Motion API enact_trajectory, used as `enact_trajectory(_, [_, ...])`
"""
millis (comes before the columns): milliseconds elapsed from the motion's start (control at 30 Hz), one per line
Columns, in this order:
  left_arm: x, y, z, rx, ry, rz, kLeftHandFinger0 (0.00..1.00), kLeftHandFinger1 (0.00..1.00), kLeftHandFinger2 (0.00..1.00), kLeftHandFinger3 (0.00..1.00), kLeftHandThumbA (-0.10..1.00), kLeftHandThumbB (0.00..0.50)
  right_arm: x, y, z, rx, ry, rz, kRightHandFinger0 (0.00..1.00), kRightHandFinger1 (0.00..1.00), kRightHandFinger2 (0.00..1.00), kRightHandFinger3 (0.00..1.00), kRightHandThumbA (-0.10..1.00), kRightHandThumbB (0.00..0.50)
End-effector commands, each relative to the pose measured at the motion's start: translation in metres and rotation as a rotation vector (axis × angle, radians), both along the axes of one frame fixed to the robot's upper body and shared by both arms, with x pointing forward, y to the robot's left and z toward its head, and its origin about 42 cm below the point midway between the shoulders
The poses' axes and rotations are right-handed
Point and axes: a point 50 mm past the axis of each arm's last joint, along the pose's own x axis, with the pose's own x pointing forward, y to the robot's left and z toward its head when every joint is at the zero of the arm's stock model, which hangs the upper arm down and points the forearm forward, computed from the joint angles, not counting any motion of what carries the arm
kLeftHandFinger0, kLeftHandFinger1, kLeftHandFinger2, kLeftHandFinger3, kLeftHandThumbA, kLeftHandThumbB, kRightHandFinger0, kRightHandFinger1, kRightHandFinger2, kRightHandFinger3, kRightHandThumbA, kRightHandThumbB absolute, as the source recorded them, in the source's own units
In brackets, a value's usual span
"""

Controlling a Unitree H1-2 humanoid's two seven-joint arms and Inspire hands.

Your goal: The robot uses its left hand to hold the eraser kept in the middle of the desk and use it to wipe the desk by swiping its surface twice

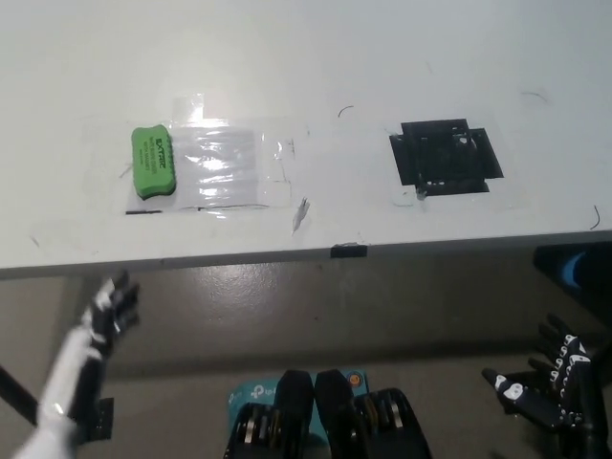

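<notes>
Eraser point(153, 163) lies untouched at desk point(316, 57) 10 o'clock; L hand point(113, 308) open below edge, staged to reach; R hand point(550, 378) open, idle at 4 o'clock.

Glossy clear tape point(229, 167), smooth white desk point(287, 57)

White desk point(316, 57) bearing green eraser point(154, 163) (beside clear tape point(229, 167)), black tape patch point(445, 158).

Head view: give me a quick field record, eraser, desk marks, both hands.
eraser: green eraser lying flat on the white desk, at the left end of a clear taped patch
other mark: black tape square to the right
left hand: white left hand below the desk edge, fingers apart, holding nothing
right hand: black right hand low at the lower right, open, empty
contact: neither hand touches the eraser
</notes>
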Motion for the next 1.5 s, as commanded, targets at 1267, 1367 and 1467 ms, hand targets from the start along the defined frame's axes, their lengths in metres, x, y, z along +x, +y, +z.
enact_trajectory(1267, [0.269,0.006,0.166,2.162,-0.309,0.262,1.0,1.0,1.0,1.0,1.0,0.419,-0.006,-0.014,0.017,-0.036,-0.033,-0.031,0.75,0.83,0.89,0.9,1.0,0.163])
enact_trajectory(1367, [0.272,0.018,0.169,2.186,-0.262,0.289,1.0,1.0,1.0,1.0,1.0,0.411,-0.006,-0.013,0.018,-0.033,-0.034,-0.038,0.74,0.82,0.88,0.88,1.0,0.149])
enact_trajectory(1467, [0.276,0.031,0.173,2.223,-0.229,0.327,1.0,1.0,1.0,1.0,1.0,0.431,-0.006,-0.013,0.018,-0.031,-0.029,-0.039,0.74,0.83,0.89,0.9,1.0,0.15])
